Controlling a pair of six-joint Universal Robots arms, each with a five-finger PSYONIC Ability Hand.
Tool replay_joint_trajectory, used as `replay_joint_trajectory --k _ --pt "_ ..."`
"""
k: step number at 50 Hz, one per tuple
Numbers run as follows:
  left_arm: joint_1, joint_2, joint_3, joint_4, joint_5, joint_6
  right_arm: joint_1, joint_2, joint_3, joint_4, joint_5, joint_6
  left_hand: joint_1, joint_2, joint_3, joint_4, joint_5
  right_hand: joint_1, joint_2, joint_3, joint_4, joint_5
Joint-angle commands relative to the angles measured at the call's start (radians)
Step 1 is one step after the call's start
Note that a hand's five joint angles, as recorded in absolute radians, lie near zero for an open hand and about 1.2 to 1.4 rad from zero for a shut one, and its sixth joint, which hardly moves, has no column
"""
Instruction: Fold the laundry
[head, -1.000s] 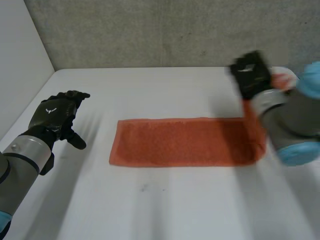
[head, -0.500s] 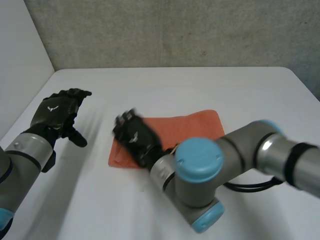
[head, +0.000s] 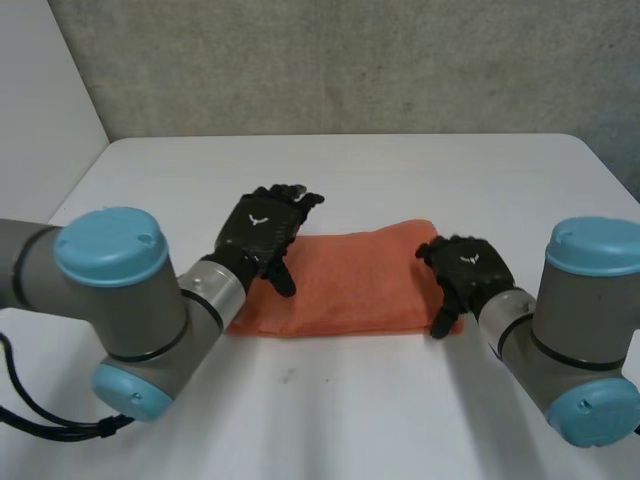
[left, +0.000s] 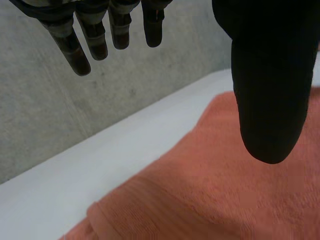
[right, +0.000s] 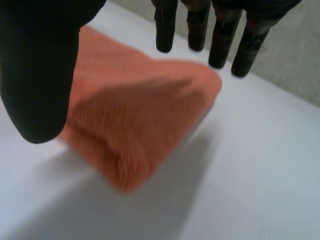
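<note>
While the white table (head: 400, 170) takes up the middle and lower part of the head view, an orange towel (head: 345, 280) is seen lying flat at its centre as a short, wide band. A rough grey concrete wall (head: 350, 60) is seen across the top of the frame behind the table's far edge, and a plain white panel (head: 40, 120) closes the upper left corner. The tabletop is smooth, and its far right corner is rounded.

The left hand (head: 258, 232) is placed over the towel's upper left corner, at the end of the left arm (head: 110, 300), which comes in from the left edge. In the left wrist view its fingers (left: 95, 35) are held straight and well apart from the thumb (left: 270, 90). Nothing is gripped, and the towel lies beneath the thumb.

The right hand (head: 468, 270) is set at the towel's right end, at the end of the right arm (head: 585, 320) in the lower right of the frame. In the right wrist view its fingers (right: 220, 40) are extended and the thumb (right: 40, 75) is spread wide. The towel's thick, rounded end lies under the palm between them and is not clasped.
</note>
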Motion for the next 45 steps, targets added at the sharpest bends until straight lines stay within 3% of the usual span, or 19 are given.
replay_joint_trajectory --k 1,2,3,4,5,10,17,19,25,30,36,38,39,41,45 --pt "0.001 -0.026 -0.001 -0.003 -0.128 0.138 -0.034 0.084 0.014 -0.094 -0.022 -0.013 0.015 0.029 0.027 0.026 -0.009 0.571 0.544 0.545 0.541 0.527" --pt "0.001 -0.026 -0.001 -0.003 -0.129 0.139 -0.040 0.090 0.013 -0.114 -0.022 -0.017 0.015 0.029 0.027 0.026 -0.009 0.844 0.817 0.818 0.814 0.801" --pt "0.001 -0.017 -0.007 -0.007 -0.162 0.151 -0.040 0.090 0.013 -0.114 -0.022 -0.017 0.012 0.026 0.024 0.023 -0.012 0.847 0.820 0.821 0.817 0.803" --pt "0.001 -0.017 -0.007 -0.007 -0.162 0.151 -0.045 0.092 0.008 -0.134 -0.022 -0.019 0.012 0.026 0.024 0.023 -0.012 1.129 1.102 1.103 1.099 1.085" --pt "0.005 -0.002 -0.017 -0.009 -0.190 0.155 -0.046 0.089 0.005 -0.152 -0.022 -0.020 0.007 0.020 0.019 0.017 -0.018 1.148 1.121 1.122 1.118 1.105" --pt "0.022 0.100 -0.100 -0.006 -0.215 0.157 -0.042 0.061 -0.029 -0.175 -0.016 -0.064 -0.002 0.011 0.010 0.008 -0.027 1.148 1.121 1.122 1.118 1.105" --pt "0.130 0.218 -0.226 -0.001 -0.210 0.157 0.041 0.015 -0.150 -0.174 -0.010 -0.174 -0.005 0.008 0.007 0.005 -0.030 1.148 1.121 1.122 1.118 1.105" --pt "0.140 0.236 -0.244 -0.003 -0.210 0.155 0.186 0.049 -0.263 -0.160 -0.008 -0.192 -0.005 0.008 0.007 0.005 -0.030 1.148 1.121 1.122 1.118 1.105" --pt "0.205 0.311 -0.313 -0.007 -0.207 0.145 0.375 0.197 -0.439 -0.077 -0.031 -0.235 -0.006 0.008 0.006 0.005 -0.031 1.148 1.121 1.122 1.118 1.105" --pt "0.223 0.333 -0.337 -0.009 -0.179 0.105 0.471 0.320 -0.498 -0.019 -0.088 -0.259 -0.005 0.008 0.007 0.005 -0.030 1.148 1.121 1.122 1.118 1.105" --pt "0.232 0.333 -0.321 -0.009 -0.127 0.063 0.502 0.368 -0.512 0.004 -0.100 -0.259 -0.005 0.008 0.007 0.005 -0.030 1.148 1.121 1.122 1.118 1.105" --pt "0.233 0.333 -0.314 -0.009 -0.117 0.060 0.503 0.327 -0.520 0.006 -0.067 -0.252 -0.005 0.008 0.007 0.005 -0.030 0.408 0.381 0.382 0.378 0.364" --pt "0.229 0.330 -0.303 -0.009 -0.107 0.060 0.503 0.327 -0.520 0.006 -0.067 -0.252 -0.005 0.008 0.007 0.005 -0.030 0.404 0.377 0.377 0.374 0.360" --pt "0.220 0.330 -0.289 -0.007 -0.101 0.059 0.499 0.236 -0.514 0.004 -0.004 -0.227 -0.005 0.008 0.007 0.005 -0.030 -0.021 -0.048 -0.047 -0.051 -0.064" --pt "0.213 0.318 -0.255 -0.007 -0.098 0.056 0.480 0.166 -0.497 -0.004 0.050 -0.160 -0.005 0.008 0.007 0.005 -0.030 -0.073 -0.100 -0.100 -0.104 -0.117"
